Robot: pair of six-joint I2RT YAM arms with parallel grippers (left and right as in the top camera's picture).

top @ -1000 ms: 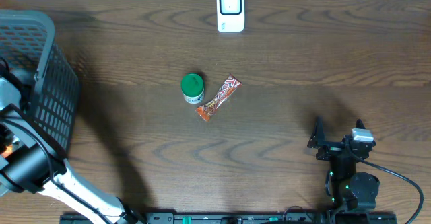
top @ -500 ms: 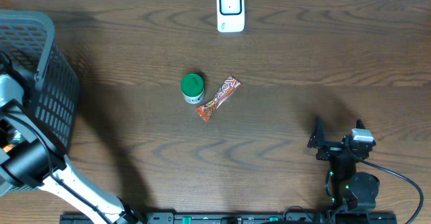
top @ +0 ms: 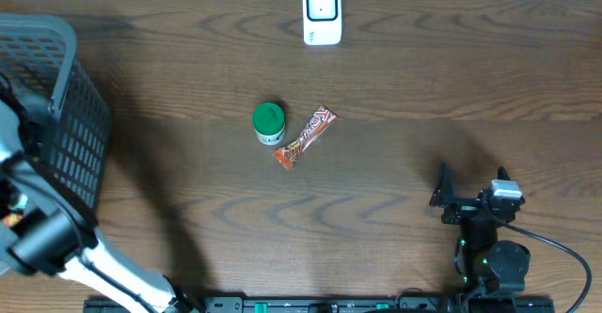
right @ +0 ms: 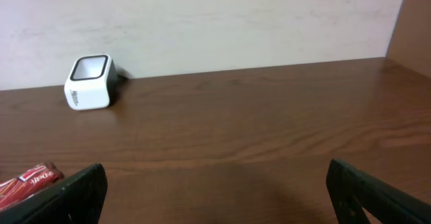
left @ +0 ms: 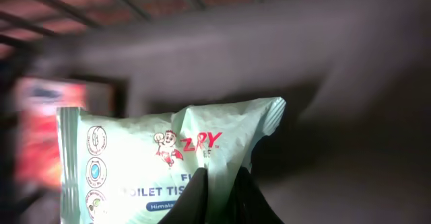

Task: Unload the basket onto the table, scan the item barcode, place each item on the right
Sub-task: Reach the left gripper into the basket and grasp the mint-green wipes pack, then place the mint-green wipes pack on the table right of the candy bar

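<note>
Gripping a pale green tissue pack [left: 168,160], your left pincer [left: 222,200] sits inside the grey basket [top: 58,116] at the left of the tabletop [top: 395,153]; your right pincer [top: 472,189] stands wide, holding nothing

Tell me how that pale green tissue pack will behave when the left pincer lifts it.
The tissue pack looks soft and film-wrapped, so it will probably sag or swing below the left pincer. Its glossy, crinkled wrapper may slip. Likely light for its size.
</note>
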